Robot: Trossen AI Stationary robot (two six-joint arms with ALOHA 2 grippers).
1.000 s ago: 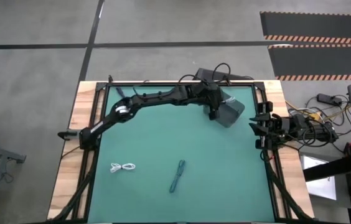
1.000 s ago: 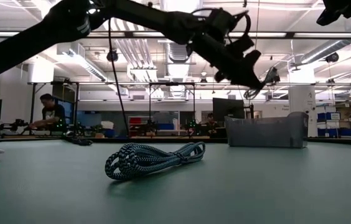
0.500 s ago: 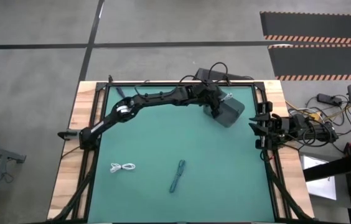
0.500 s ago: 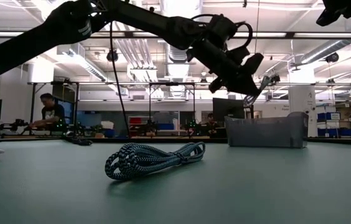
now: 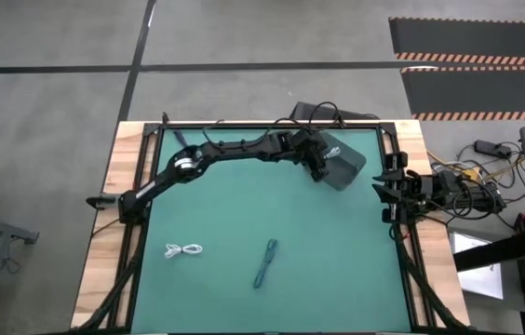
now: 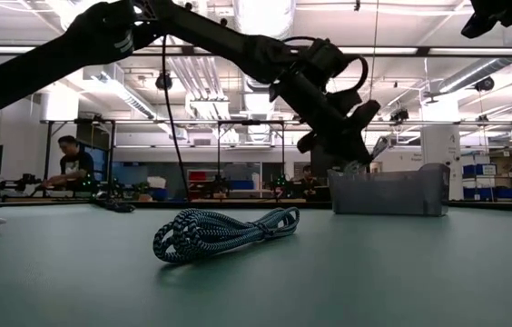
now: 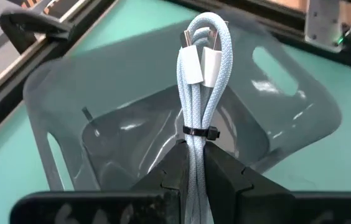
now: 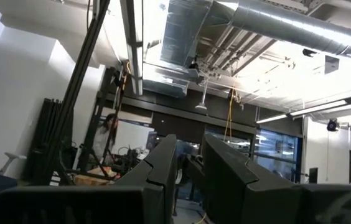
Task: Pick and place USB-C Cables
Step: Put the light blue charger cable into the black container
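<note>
My left gripper (image 7: 192, 168) reaches to the table's far right part and is shut on a white USB-C cable bundle (image 7: 200, 81). It hovers at the mouth of the grey translucent bin (image 7: 287, 106), seen also in the high view (image 5: 344, 166). A second white bundle (image 5: 184, 249) and the teal bundle (image 5: 264, 262) lie flat on the green mat near the table's front. In the low view the teal braided bundle (image 6: 224, 232) is in the foreground. A dark blue bundle lies at the mat's far left, by the far edge. My right gripper (image 5: 383, 197) waits at the right edge with a narrow gap between its fingers (image 8: 163, 174). My left gripper pinches the white bundle between its two fingers (image 7: 225, 180) at the looped end (image 7: 194, 152), below the black tie (image 7: 198, 131). The fingers lie along the bundle. The bundle is lifted clear, and its plug end (image 7: 197, 62) sticks out ahead over the bin's opening.
The bin (image 6: 388, 191) stands on the mat near the far right corner. Black robot wiring (image 5: 323, 107) loops behind it. The mat's middle (image 5: 272, 209) between the bin and the two front bundles is bare. People and benches show beyond the far edge (image 6: 74, 168).
My left gripper has come down toward the bin and tipped further downward, still shut on the white bundle. The bundle's free end, a second ago well above the bin's rim, now hangs at the rim. The other bundles and the right arm have kept still.
</note>
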